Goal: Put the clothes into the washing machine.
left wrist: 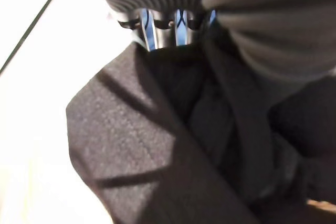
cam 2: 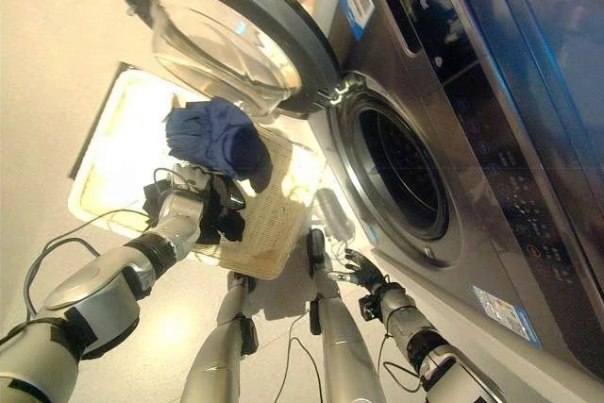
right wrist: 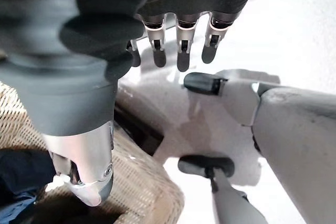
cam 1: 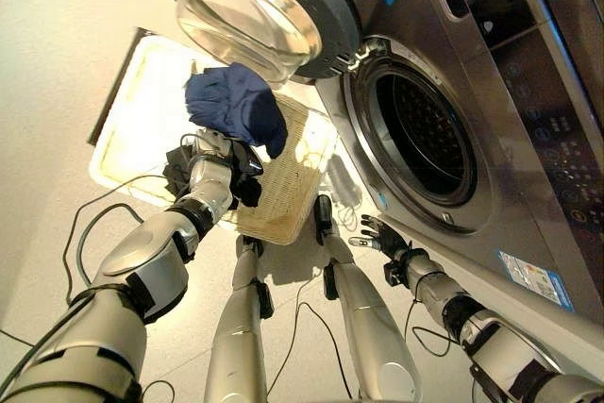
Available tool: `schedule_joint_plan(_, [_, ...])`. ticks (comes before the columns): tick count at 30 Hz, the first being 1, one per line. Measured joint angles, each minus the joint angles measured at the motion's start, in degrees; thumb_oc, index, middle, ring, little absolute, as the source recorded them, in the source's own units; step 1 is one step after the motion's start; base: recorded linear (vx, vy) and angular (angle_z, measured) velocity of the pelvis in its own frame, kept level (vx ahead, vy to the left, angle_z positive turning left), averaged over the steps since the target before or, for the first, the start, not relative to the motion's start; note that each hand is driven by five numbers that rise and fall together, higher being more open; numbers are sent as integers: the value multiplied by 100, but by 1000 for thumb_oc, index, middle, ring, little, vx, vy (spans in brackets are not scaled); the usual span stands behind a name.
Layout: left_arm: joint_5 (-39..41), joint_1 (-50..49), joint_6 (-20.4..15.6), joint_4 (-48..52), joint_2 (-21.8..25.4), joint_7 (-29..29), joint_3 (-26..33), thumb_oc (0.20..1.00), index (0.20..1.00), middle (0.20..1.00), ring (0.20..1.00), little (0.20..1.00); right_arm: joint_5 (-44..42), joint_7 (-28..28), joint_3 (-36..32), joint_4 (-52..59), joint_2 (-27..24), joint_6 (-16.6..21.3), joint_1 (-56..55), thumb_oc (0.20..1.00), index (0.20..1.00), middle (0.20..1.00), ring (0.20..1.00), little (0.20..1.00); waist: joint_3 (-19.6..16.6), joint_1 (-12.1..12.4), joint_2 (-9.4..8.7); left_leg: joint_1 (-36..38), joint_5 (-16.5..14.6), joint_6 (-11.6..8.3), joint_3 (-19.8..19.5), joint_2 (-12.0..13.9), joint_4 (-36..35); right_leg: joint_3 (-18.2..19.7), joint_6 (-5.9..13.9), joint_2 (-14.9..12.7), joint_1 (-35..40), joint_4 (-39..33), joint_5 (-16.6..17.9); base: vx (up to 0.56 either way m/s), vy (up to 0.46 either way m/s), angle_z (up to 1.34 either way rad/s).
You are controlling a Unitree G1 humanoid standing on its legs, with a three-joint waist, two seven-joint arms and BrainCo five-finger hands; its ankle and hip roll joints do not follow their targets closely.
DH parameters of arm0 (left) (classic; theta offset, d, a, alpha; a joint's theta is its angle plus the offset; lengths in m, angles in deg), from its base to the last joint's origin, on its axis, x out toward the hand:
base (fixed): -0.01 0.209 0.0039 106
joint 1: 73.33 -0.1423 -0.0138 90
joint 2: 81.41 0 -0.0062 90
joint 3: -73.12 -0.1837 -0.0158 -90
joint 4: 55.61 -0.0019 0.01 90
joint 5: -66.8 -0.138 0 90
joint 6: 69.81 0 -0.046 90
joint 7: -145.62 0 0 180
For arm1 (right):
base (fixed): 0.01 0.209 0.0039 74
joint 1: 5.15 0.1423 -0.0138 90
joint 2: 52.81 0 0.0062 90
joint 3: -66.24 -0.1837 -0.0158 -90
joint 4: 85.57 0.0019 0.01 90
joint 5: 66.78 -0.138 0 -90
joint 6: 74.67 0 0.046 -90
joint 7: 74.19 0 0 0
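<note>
A dark blue garment (cam 1: 236, 106) lies bunched in a wicker basket (cam 1: 288, 186) on the floor. My left hand (cam 1: 219, 162) is shut on a separate black cloth, just beside the bundle; the left wrist view shows the fingers (left wrist: 157, 30) sunk into dark cloth (left wrist: 157, 145). To the right stands the washing machine with its drum opening (cam 1: 425, 139) dark, and its round glass door (cam 1: 255, 7) swung open above the garment. My right hand (cam 1: 385, 236) hovers low beside the machine's front, below the drum, open with nothing in it; its fingers (right wrist: 178, 51) are relaxed.
The left part of the basket is bright white in the light. The open door overhangs the basket and the blue garment. The machine's grey front (cam 1: 528, 186) runs along the right. Pale floor lies to the left.
</note>
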Motion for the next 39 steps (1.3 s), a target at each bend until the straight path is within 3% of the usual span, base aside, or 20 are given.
schedule_joint_plan(4, [1121, -509, -484, -36, -26, -665, 773, 200, 200, 200, 200, 200, 76, -20, -45, -91, 14, 5, -40, 1000, 1000, 1000, 1000, 1000, 3, 152, 284, 428, 68, -3, -152, 12, -189, -214, -17, -18, 458, -68, -35, -32, -12, 18])
schedule_joint_plan(10, [2061, -1093, -984, 314, 111, -971, 1414, 200, 200, 200, 200, 200, 107, -113, -146, 159, 13, 148, -96, 1000, 1000, 1000, 1000, 1000, 4, 216, 367, 870, 105, -20, -346, 13, -224, -396, -13, -5, 1105, -335, -38, -35, -15, 18])
schedule_joint_plan(12, [2426, -1384, -1124, 687, 149, -950, 1704, 200, 200, 200, 200, 200, 157, -213, -157, 459, 5, 204, -108, 1000, 1000, 1000, 1000, 1000, 6, 338, 375, 1001, 85, -48, -381, 5, -225, -419, 1, 14, 1287, -412, -46, -54, -31, 9])
schedule_joint_plan(13, [2947, -1799, -1263, 1192, 127, -866, 2198, 200, 200, 200, 200, 200, 319, -327, -160, 909, -27, 228, -255, 1000, 1000, 1000, 1000, 1000, 6, 346, 376, 1116, 55, -90, -404, 25, -228, -433, -7, 31, 1448, -497, -36, -27, -17, 3])
schedule_joint_plan(14, [2947, -1799, -1263, 1192, 127, -866, 2198, 200, 200, 200, 200, 200, 319, -327, -160, 909, -27, 228, -255, 1000, 1000, 1000, 1000, 1000, 6, 346, 376, 1116, 55, -90, -404, 25, -228, -433, -7, 31, 1448, -497, -36, -30, -20, 12])
schedule_joint_plan(15, [3719, -2102, -1461, 1428, 53, -673, 2336, 200, 200, 200, 200, 200, 528, -454, -147, 1129, 13, 286, -365, 1000, 1000, 1000, 1000, 1000, 5, 384, 377, 1274, 40, -109, -457, 36, -228, -499, -13, 62, 1675, -589, -31, -18, -13, 12])
schedule_joint_plan(17, [4330, -2407, -1570, 1692, -48, -474, 2645, 200, 200, 200, 200, 200, 682, -573, -154, 1399, 5, 299, -390, 1000, 1000, 1000, 1000, 1000, 2, 475, 387, 1340, 21, -137, -480, 51, -230, -539, -14, 75, 1777, -645, -29, -24, -12, 9])
schedule_joint_plan(18, [5046, -2864, -1731, 2139, -157, -237, 2909, 200, 200, 200, 200, 200, 850, -668, -160, 1773, -44, 322, -502, 1000, 1000, 1000, 1000, 1000, 3, 503, 395, 1434, 18, -142, -484, 58, -229, -544, -51, 78, 1918, -730, -1, -23, -10, 5])
schedule_joint_plan(24, [6812, -4041, -2033, 3648, -403, 714, 3115, 200, 200, 200, 200, 200, 1718, -828, -134, 2627, -233, 265, -742, 1000, 1000, 1000, 1000, 1000, 4, 685, 507, 1765, -48, -227, -634, 68, -232, -704, -64, 101, 2436, -980, 14, 6, -21, 12])
schedule_joint_plan(27, [7102, -4089, -2037, 3998, -379, 1004, 3145, 200, 200, 200, 200, 200, 1907, -781, -106, 2647, -269, 261, -596, 1000, 1000, 1000, 1000, 1000, -6, 798, 550, 1768, -70, -253, -645, 83, -234, -715, -71, 115, 2440, -980, 20, -10, -31, 2])
schedule_joint_plan(33, [7292, -4020, -2065, 4423, -325, 1284, 3157, 200, 200, 200, 200, 200, 1999, -332, 157, 2874, -446, 186, -391, 1000, 1000, 1000, 1000, 1000, -13, 800, 570, 1808, -26, -202, -722, 89, -231, -777, -94, 140, 2553, -1064, 35, -11, -39, 6])
schedule_joint_plan(39, [7001, -3845, -2019, 4426, -226, 1153, 3144, 200, 200, 200, 200, 200, 1736, 673, 512, 2990, -553, -352, -96, 1000, 1000, 1000, 1000, 1000, -67, 805, 662, 1806, -27, -206, -752, 103, -230, -846, -95, 157, 2563, -1064, 32, -14, -29, 3])
